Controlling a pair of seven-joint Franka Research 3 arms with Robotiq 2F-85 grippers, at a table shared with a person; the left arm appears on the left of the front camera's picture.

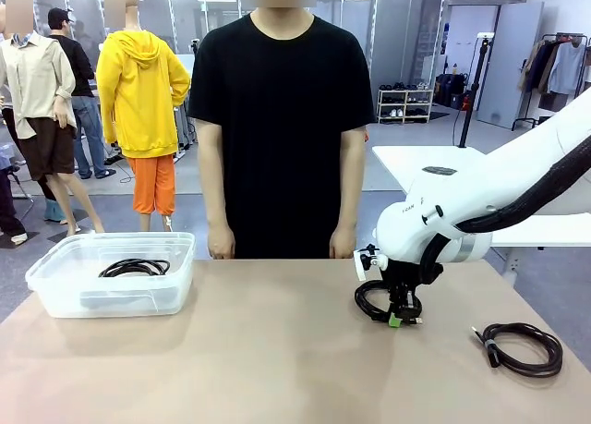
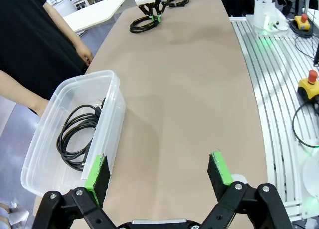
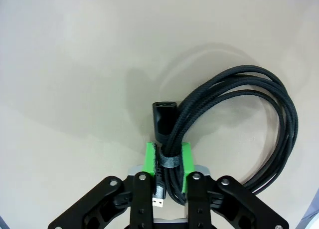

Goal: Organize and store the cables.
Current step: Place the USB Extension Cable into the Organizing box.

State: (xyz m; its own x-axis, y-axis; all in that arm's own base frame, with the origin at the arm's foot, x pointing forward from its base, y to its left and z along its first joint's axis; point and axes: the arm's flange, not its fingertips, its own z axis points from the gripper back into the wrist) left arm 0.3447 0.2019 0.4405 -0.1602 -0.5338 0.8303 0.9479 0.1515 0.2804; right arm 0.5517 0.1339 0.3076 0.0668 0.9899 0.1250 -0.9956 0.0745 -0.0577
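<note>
Right wrist view — right gripper clamps cable | left gripper wide open

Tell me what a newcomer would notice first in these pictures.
The right gripper is shut on a coiled black cable right of the middle of the table. At the table's left, a clear bin holds another coil, and a third coil lies near its right edge.

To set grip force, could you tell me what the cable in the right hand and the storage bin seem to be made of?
The cable in the right hand looks braided: a matte black woven jacket with fine crosshatch texture. The bin looks like clear, slightly frosted plastic, since the coil inside shows through its walls.
</note>
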